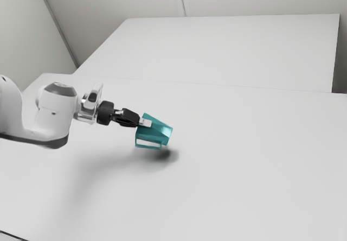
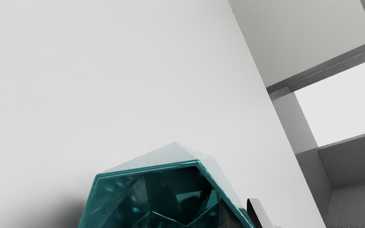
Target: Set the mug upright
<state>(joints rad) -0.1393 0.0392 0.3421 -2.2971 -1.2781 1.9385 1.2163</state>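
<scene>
mug, one, teal, faceted (image 1: 157,133): i am seeing it in both views. it is hanging in the air just above the near tabletop (image 1: 244,170), leaning well over on its side, its wider, open end facing back toward my hand and its narrower end pointing toward the exterior view's right.

handle, one, squared loop (image 1: 148,148): it is hanging along the mug's lower side.

gripper, one, black (image 1: 145,122): it is reaching in from the exterior view's left and holding the mug by one stretch of its wall, closing narrowly on it.

fingers, two: in the wrist view i am finding one dark finger (image 2: 229,217) sitting inside the mug and one pale-faced finger (image 2: 259,213) standing outside it, the wall running between them.

arm, one, white (image 1: 58,111): it is stretching out level behind the gripper.

shadow, one dark patch (image 1: 165,155): it is lying under the mug, with one broader, fainter shading (image 1: 97,170) spreading toward the exterior view's left.

tabletops, two, white: the near one is lying beneath the mug, and the far one (image 1: 233,45) is stretching behind it.

bright panel, one (image 2: 344,101): it is showing past the tabletop's edge in the wrist view.
</scene>
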